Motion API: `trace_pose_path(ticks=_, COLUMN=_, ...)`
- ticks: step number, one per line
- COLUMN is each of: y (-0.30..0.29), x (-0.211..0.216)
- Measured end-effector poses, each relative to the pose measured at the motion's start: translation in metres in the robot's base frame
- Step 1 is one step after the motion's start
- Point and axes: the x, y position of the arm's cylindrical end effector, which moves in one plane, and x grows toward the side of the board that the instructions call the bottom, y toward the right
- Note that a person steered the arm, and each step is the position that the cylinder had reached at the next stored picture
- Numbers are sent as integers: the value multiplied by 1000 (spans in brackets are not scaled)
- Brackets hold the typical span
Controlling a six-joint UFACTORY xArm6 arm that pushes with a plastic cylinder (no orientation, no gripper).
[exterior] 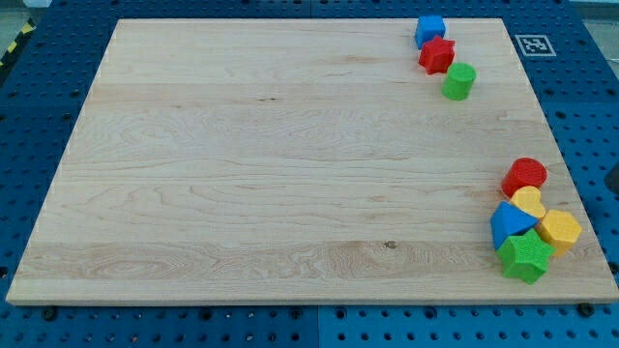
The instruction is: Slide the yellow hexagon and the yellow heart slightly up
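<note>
The yellow heart lies near the board's right edge, just below a red cylinder. The yellow hexagon sits to its lower right and touches it. A blue triangle lies left of the hexagon, and a green star lies below both. These blocks are packed tightly together. A dark sliver shows at the view's right edge, off the board and right of the red cylinder. It may be my rod, but my tip cannot be made out.
A blue cube, a red star and a green cylinder form a diagonal row at the top right of the wooden board. A black-and-white marker sits off the board, just right of its top right corner.
</note>
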Motion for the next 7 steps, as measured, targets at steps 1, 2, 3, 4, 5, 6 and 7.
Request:
trace_pose_path(ticks=1, y=0, x=47)
trace_pose_path(ticks=2, y=-1, x=97)
trace_pose_path(ticks=3, y=-11, x=105)
trace_pose_path(ticks=4, y=-47, x=97)
trace_pose_path(ticks=5, y=-73, x=86)
trace_pose_path(ticks=6, y=-90, x=71)
trace_pose_path(ticks=7, y=-116, x=57)
